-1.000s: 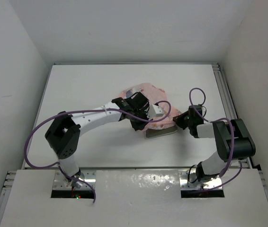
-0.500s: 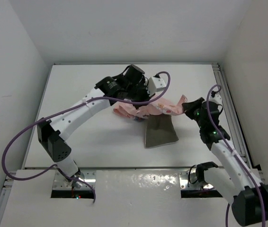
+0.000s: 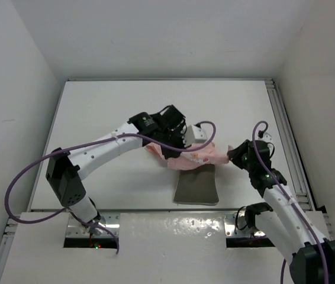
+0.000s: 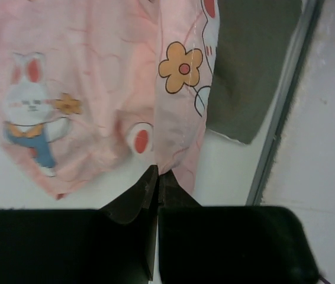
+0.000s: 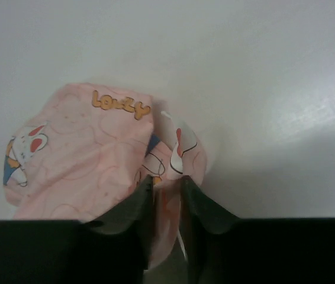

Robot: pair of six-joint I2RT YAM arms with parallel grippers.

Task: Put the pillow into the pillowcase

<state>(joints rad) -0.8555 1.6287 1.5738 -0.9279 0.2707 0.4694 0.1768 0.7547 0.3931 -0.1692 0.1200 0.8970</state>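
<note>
The pink pillowcase (image 3: pixel 198 155) with white rabbits is held up between both grippers above the middle of the table. My left gripper (image 3: pixel 170 158) is shut on its left edge, seen in the left wrist view (image 4: pixel 157 174) pinching the cloth (image 4: pixel 96 89). My right gripper (image 3: pixel 231 154) is opening on its right end, with cloth (image 5: pixel 84 154) bunched between the jaws (image 5: pixel 166 184). The olive-brown pillow (image 3: pixel 196 185) hangs out of the pillowcase toward the near edge, most of it uncovered. It shows as dark fabric in the left wrist view (image 4: pixel 250 65).
The white table (image 3: pixel 108 112) has a metal rail (image 3: pixel 283 118) along its right side and white walls around it. The near edge shows as a grey strip in the left wrist view (image 4: pixel 280 112). Purple cables loop from both arms.
Both grippers have moved nearer with the pillowcase. The left arm swung back from the far side, and the pillow now hangs lower, closer to the near table edge.
</note>
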